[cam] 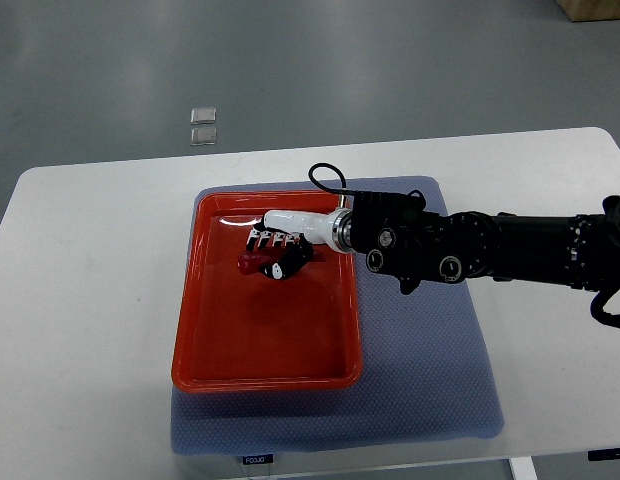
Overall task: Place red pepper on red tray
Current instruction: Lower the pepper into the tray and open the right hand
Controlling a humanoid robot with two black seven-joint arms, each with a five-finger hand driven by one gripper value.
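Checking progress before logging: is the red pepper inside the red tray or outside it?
Inside. The red pepper lies within the red tray, near its far end, with the right hand over it; whether released, cannot tell.

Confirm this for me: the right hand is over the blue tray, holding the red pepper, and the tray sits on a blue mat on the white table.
Not quite. The tray is red, not blue, as the top view shows. Whether the pepper is still held or already released, cannot tell. The rest stands: the right hand is over it with its fingers around the red pepper, and the tray sits on the blue mat on the white table.
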